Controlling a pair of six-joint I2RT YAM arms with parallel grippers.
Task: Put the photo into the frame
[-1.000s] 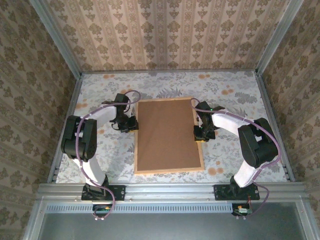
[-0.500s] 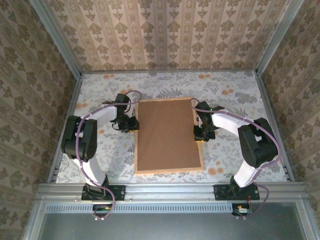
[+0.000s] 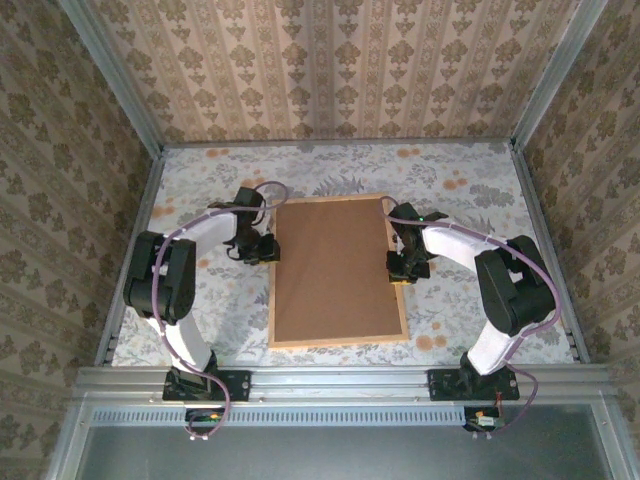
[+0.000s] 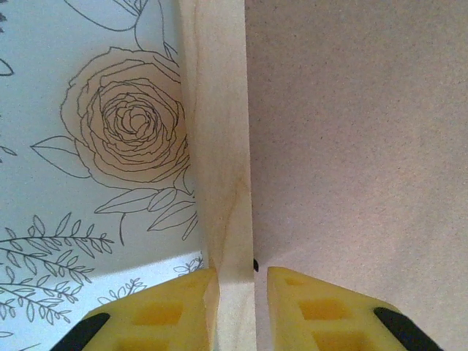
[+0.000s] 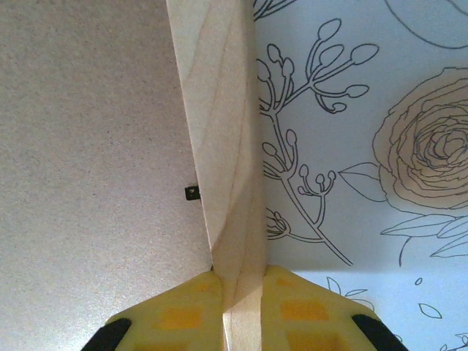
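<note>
Left hand easing off frame at its left edge, gap showing on inner side. Right hand clamped on right edge. Frame hasn't moved: flat, back up, on counter. Probably release phase.

No text, label, brand, number or sign can be read; the thin light-wood picture frame, its brown backing board and the flower-printed tablecloth carry none.
</note>
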